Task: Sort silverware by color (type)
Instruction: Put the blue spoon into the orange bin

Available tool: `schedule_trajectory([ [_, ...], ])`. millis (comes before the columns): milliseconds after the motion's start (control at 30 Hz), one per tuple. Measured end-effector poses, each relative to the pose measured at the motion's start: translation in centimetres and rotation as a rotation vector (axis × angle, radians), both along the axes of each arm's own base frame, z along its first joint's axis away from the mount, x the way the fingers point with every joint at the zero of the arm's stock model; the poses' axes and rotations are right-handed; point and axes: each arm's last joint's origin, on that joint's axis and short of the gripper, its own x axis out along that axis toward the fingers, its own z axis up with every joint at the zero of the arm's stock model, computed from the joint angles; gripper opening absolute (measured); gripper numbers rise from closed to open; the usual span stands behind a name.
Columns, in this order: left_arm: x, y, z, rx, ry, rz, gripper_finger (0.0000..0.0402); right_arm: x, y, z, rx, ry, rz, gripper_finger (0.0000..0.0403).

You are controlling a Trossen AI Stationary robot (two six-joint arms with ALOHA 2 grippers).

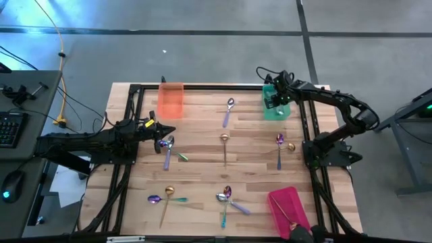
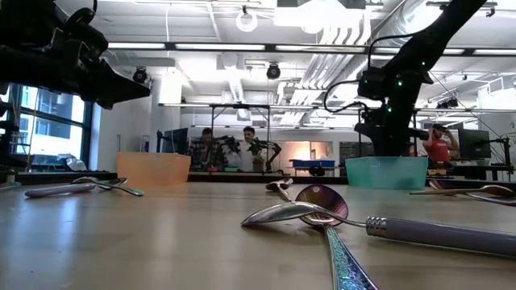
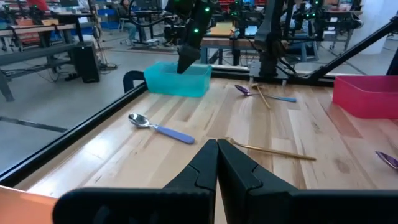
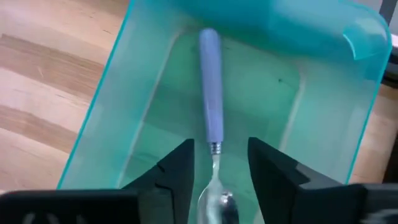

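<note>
My right gripper [image 4: 219, 148] hangs open over the green tray [image 1: 275, 108] at the table's far right, fingers pointing steeply down into it. A silver spoon with a lavender handle [image 4: 211, 93] is inside the tray. Its bowl end sits between my fingers with a gap on each side. My left gripper [image 3: 217, 152] is shut and holds nothing, level above the table's left side near two spoons [image 1: 167, 150]. More silverware lies loose on the wood: a lavender-handled spoon [image 1: 228, 111], a gold one [image 1: 225, 145], and an iridescent one [image 1: 279, 150].
An orange tray [image 1: 171, 100] stands at the far left and a pink tray [image 1: 289, 210] at the near right. More spoons lie near the front edge [image 1: 165, 199] [image 1: 226, 199]. A black frame [image 1: 202, 86] borders the table.
</note>
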Motion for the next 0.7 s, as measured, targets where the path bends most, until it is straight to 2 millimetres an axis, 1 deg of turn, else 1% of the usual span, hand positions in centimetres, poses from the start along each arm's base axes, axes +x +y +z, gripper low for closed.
schedule_trajectory([
  [100, 0.0, 0.0, 0.0, -0.001, -0.001, -0.013, 0.0000, 0.4, 0.5, 0.5, 0.001, -0.010, 0.093, 0.0133],
  [200, 0.0, 0.0, 0.1, -0.004, -0.008, -0.014, 0.0000, 0.8, 1.4, 1.2, -0.003, -0.010, 0.192, 0.0117],
  [300, 0.0, 0.0, 0.1, -0.003, -0.007, -0.014, 0.0000, 1.2, 2.5, 2.2, -0.035, -0.015, 0.252, 0.0089],
  [400, 0.0, 0.0, 0.1, -0.001, -0.007, -0.015, 0.0000, 1.8, 3.5, 3.4, -0.102, -0.052, 0.311, 0.0051],
  [467, 0.0, 0.0, 0.2, 0.004, -0.005, -0.015, 0.0000, 2.3, 4.4, 4.0, -0.168, -0.117, 0.366, 0.0022],
  [533, 0.1, 0.0, 0.6, 0.000, -0.018, -0.015, 0.0000, 2.7, 5.3, 3.9, -0.235, -0.214, 0.432, 0.0006],
  [600, 0.1, -0.1, 0.8, -0.017, -0.027, -0.021, 0.0000, 3.0, 6.4, 3.4, -0.300, -0.323, 0.489, 0.0009],
  [700, 0.2, -0.1, 0.6, -0.050, -0.013, -0.049, 0.0000, 3.2, 8.0, 2.6, -0.383, -0.475, 0.542, 0.0012],
])
